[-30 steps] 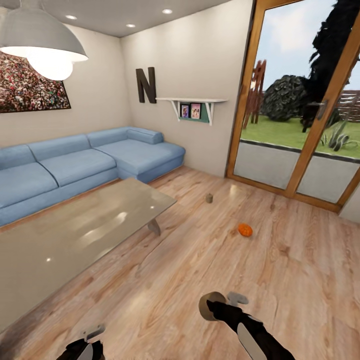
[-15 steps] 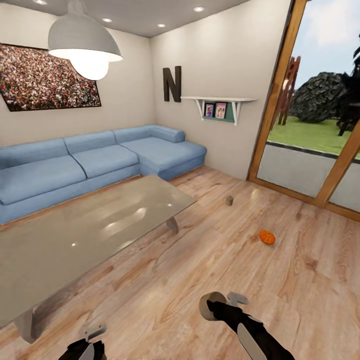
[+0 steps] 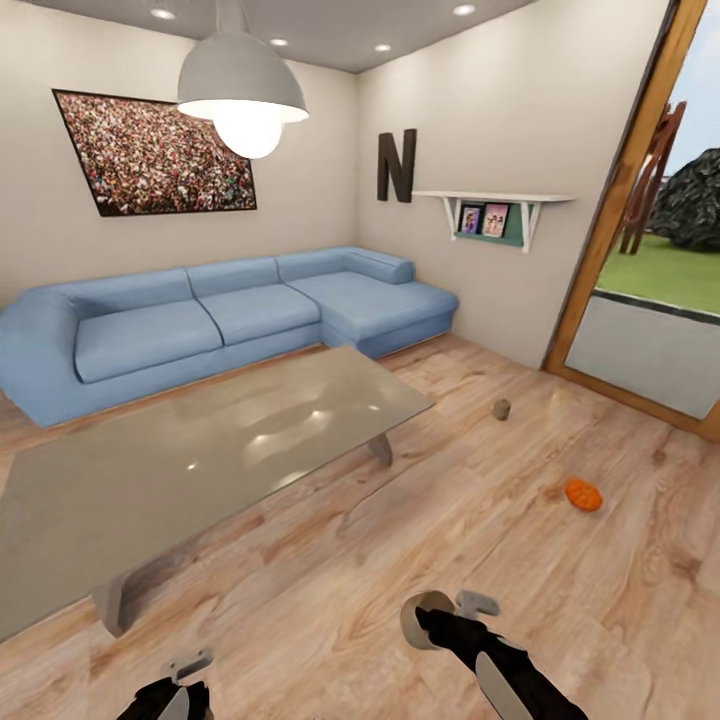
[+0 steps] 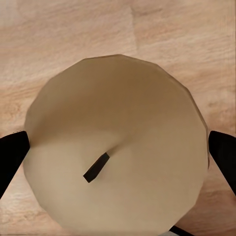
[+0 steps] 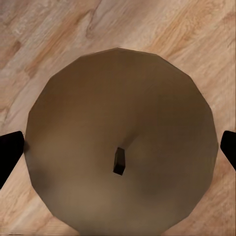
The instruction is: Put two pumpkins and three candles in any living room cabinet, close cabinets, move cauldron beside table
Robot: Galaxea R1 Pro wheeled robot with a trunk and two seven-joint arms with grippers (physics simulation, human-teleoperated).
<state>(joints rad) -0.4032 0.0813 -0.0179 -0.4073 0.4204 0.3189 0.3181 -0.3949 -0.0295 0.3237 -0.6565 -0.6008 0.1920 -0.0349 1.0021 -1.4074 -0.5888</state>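
A whitish candle (image 4: 118,147) with a dark wick sits between the dark fingers of my left gripper (image 4: 118,157), which is shut on it. A second candle (image 5: 120,142) is clamped in my right gripper (image 5: 118,147); the head view has that candle (image 3: 422,618) low over the floor in the right gripper (image 3: 440,612). My left gripper (image 3: 180,682) is at the picture's bottom edge. A third candle (image 3: 502,408) stands on the floor past the table's far corner. An orange pumpkin (image 3: 582,494) lies on the floor to the right. The grey glossy table (image 3: 200,450) is ahead on the left. The cabinet and cauldron are out of view.
A blue corner sofa (image 3: 230,315) lines the wall behind the table. A pendant lamp (image 3: 243,85) hangs above it. A glass door with a wooden frame (image 3: 625,200) is at the right. Open wood floor (image 3: 480,540) lies between me and the pumpkin.
The camera has turned left, so the sofa, table, pumpkin and floor candle slide right in the picture. Both arms keep their pose with their candles.
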